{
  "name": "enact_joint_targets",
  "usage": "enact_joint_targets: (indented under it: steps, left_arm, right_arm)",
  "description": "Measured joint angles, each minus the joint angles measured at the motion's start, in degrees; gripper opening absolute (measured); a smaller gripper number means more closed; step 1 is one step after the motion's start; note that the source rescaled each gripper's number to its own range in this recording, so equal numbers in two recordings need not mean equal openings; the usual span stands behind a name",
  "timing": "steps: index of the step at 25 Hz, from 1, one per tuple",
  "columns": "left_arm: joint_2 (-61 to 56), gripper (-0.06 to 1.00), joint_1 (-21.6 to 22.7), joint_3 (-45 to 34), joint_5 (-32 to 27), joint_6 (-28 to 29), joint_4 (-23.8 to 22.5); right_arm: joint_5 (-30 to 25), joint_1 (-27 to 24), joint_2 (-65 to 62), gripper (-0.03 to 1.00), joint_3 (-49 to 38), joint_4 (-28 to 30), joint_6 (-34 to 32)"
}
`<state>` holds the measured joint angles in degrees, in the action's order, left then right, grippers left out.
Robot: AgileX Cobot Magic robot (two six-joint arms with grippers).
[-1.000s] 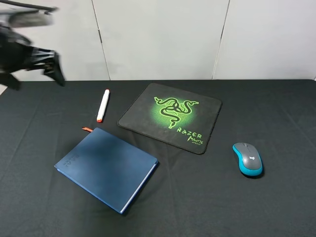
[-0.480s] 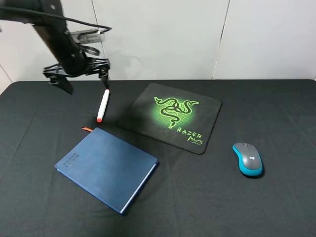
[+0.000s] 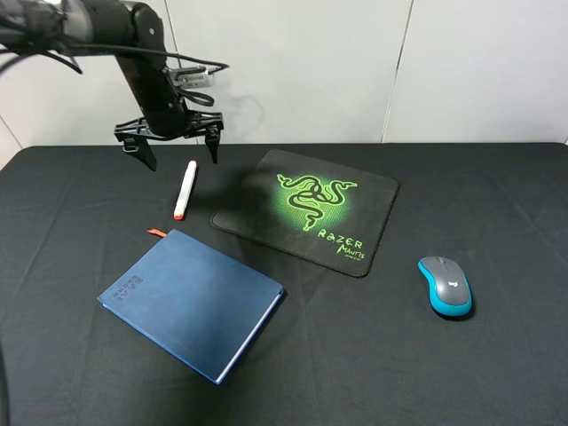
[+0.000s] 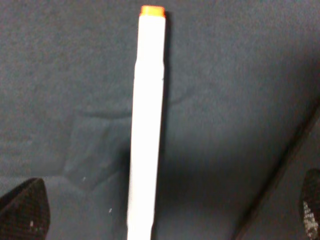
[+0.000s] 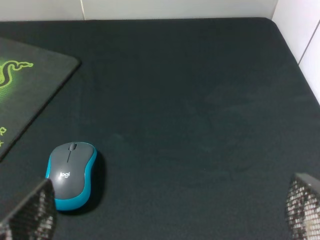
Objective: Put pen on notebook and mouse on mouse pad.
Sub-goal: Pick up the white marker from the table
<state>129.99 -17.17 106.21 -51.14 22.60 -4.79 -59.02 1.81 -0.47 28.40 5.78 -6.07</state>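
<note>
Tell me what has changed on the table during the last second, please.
The left fingers swung in from the left edge, rightward, and now hover open over the far end of the pen. Nothing was grasped or released. The pen, notebook, mouse pad and mouse stayed where they were.

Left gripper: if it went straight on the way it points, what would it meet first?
The pen, lined up between the left gripper's open jaws in the wrist view; how far off is unclear.
</note>
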Motion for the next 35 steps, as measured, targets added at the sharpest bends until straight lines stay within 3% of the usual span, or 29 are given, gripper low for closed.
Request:
enact_joint_targets:
  steps: [27, 30, 35]
  left_arm:
    - [7.88, 0.96, -0.05, 1.27, 0.73, 2.44, -0.92]
    - [7.94, 0.91, -0.16, 1.27, 0.73, 2.62, -0.92]
    - [7.99, 0.72, -0.16, 1.41, 0.73, 2.74, -1.0]
  right_arm:
    - [0.0, 0.0, 0.0, 1.0, 0.0, 0.0, 0.0]
    - [0.0, 0.0, 0.0, 1.0, 0.0, 0.0, 0.0]
    - [0.0, 0.0, 0.0, 1.0, 0.0, 0.0, 0.0]
